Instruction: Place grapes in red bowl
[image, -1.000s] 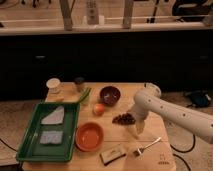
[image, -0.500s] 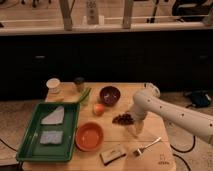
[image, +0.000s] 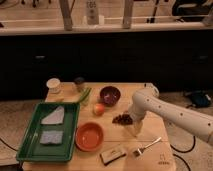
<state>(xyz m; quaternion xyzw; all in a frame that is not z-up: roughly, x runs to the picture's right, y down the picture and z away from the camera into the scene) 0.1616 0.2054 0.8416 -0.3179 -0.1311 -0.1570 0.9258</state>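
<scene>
The grapes (image: 121, 119), a small dark reddish-brown bunch, lie on the wooden table (image: 155, 155) right of centre. The red bowl (image: 89, 136) sits at the front, left of the grapes, with a plain inside and nothing in it. My white arm comes in from the right and bends down beside the grapes. The gripper (image: 136, 131) hangs at the arm's end, just right of and in front of the bunch, close to the table top.
A dark purple bowl (image: 110, 94) stands behind the grapes, an orange-peach fruit (image: 99, 108) beside it. A green tray (image: 46, 132) with two cloths is on the left. A fork (image: 147, 146) and a wrapped bar (image: 113, 154) lie near the front edge. Two cups (image: 53, 85) stand at the back left.
</scene>
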